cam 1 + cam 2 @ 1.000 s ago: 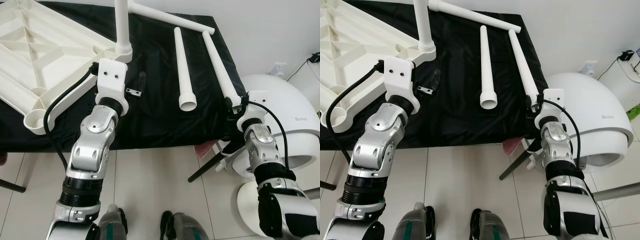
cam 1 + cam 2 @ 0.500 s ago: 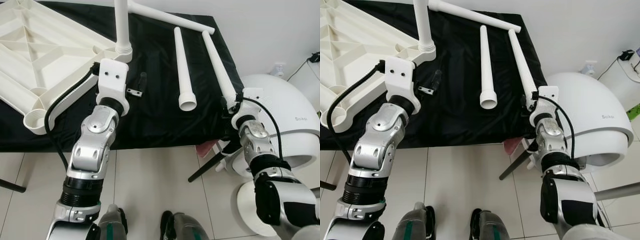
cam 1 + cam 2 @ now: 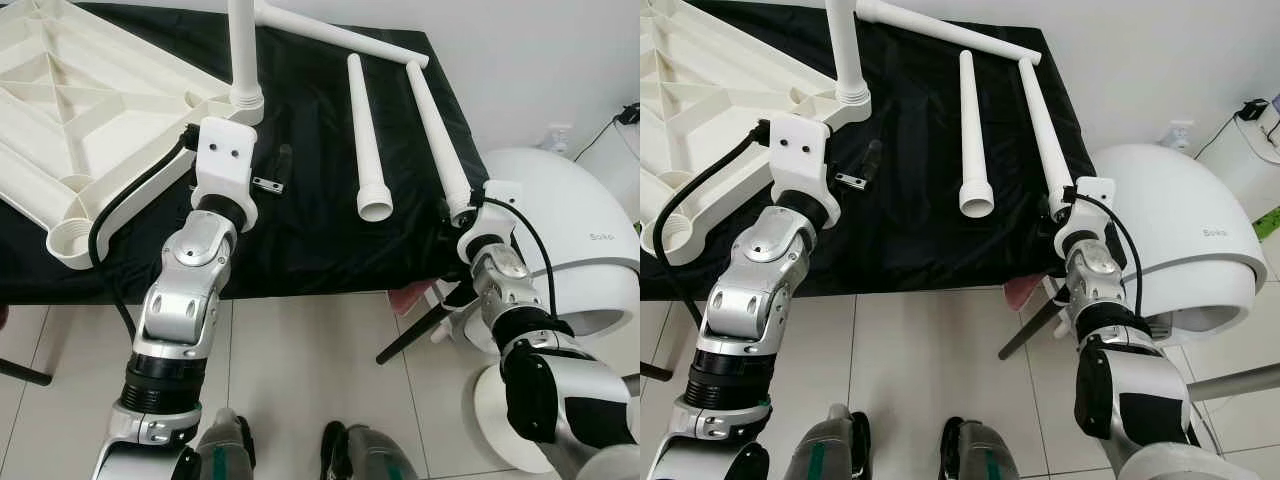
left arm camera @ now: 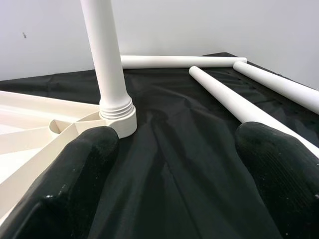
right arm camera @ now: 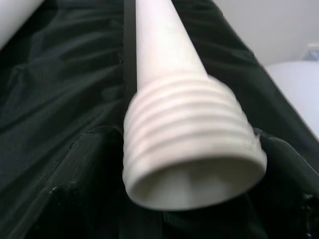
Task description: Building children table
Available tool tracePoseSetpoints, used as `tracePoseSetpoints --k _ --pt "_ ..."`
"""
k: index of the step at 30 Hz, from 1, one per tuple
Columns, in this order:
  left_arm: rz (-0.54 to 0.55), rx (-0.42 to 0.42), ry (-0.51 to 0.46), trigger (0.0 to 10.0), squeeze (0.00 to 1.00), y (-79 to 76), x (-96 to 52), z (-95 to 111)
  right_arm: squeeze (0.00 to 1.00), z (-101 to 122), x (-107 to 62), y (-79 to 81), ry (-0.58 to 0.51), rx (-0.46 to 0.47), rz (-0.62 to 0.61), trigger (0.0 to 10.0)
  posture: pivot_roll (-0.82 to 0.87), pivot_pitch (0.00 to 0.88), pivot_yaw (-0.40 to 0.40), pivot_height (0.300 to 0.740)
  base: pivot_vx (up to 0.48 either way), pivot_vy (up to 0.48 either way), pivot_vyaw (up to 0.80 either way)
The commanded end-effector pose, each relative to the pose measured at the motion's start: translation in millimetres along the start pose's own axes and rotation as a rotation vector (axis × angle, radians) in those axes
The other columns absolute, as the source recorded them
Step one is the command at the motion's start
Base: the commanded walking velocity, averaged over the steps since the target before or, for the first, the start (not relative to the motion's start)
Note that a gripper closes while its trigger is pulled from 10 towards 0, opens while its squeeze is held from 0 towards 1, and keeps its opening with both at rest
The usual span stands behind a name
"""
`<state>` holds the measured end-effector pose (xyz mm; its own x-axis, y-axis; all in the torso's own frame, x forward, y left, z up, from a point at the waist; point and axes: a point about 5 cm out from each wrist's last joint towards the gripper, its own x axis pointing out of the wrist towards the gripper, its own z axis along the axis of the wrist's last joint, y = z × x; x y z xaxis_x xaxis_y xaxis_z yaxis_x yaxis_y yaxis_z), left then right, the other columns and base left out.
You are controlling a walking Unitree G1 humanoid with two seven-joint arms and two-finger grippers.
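A white children's table top (image 3: 60, 110) lies upside down on the black cloth (image 3: 320, 240). One white leg (image 3: 243, 50) stands upright in its right corner socket. Three loose white legs lie on the cloth: one across the back (image 3: 340, 35), a middle one (image 3: 362, 130) and a right one (image 3: 432, 125). My left gripper (image 4: 174, 164) is held open above the cloth just before the socketed leg (image 4: 107, 64), nothing between its fingers. My right gripper (image 5: 192, 149) is open at the table's right edge, and the right leg's threaded end (image 5: 192, 144) lies between its fingers.
A white domed appliance (image 3: 570, 250) stands on the tiled floor right of the table, close to my right arm. A black table strut (image 3: 410, 340) slants down below the cloth edge. A wall socket with a cable (image 3: 560, 135) is at the far right.
My right arm has moved in towards the table, bringing its gripper up to the right leg's threaded end. The left arm and the other parts have stayed put, but the right leg's threaded end has shifted a little to the left.
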<state>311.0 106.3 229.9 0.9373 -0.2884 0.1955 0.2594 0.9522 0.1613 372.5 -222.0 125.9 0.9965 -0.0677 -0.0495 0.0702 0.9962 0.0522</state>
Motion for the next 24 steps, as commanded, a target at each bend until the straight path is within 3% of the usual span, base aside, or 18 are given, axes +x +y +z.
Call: tracePoseSetpoints --k 1,15,16,17,24 --pt "0.007 -0.001 0.005 10.0 0.0 -2.5 -0.5 0.2 0.0 -5.0 -2.1 -4.8 0.015 0.018 -0.024 10.0 0.07 0.14 -0.089 0.74 0.0 0.0 0.0" --pt "0.008 0.0 0.01 10.0 0.0 -2.6 -0.4 0.2 0.0 -0.7 -1.4 -8.2 -0.012 0.013 -0.04 10.0 0.07 0.146 -0.084 0.74 0.0 0.0 0.0" --pt "0.008 0.001 0.012 10.0 0.0 -2.7 -0.4 0.0 0.0 -0.2 -1.3 -8.5 -0.014 0.014 -0.041 6.7 0.07 0.146 -0.085 0.74 0.0 0.0 0.0" --pt "0.008 0.003 0.012 10.0 0.0 -2.7 -0.4 0.0 0.0 0.5 -1.1 -8.9 -0.018 0.018 -0.044 0.0 0.07 0.147 -0.085 0.74 0.0 0.0 0.0" --pt "0.011 0.006 0.009 10.0 0.0 -2.2 -0.1 0.5 0.0 3.5 -0.4 -8.8 -0.038 0.031 -0.042 0.0 0.07 0.147 -0.087 0.74 0.0 0.0 0.0"
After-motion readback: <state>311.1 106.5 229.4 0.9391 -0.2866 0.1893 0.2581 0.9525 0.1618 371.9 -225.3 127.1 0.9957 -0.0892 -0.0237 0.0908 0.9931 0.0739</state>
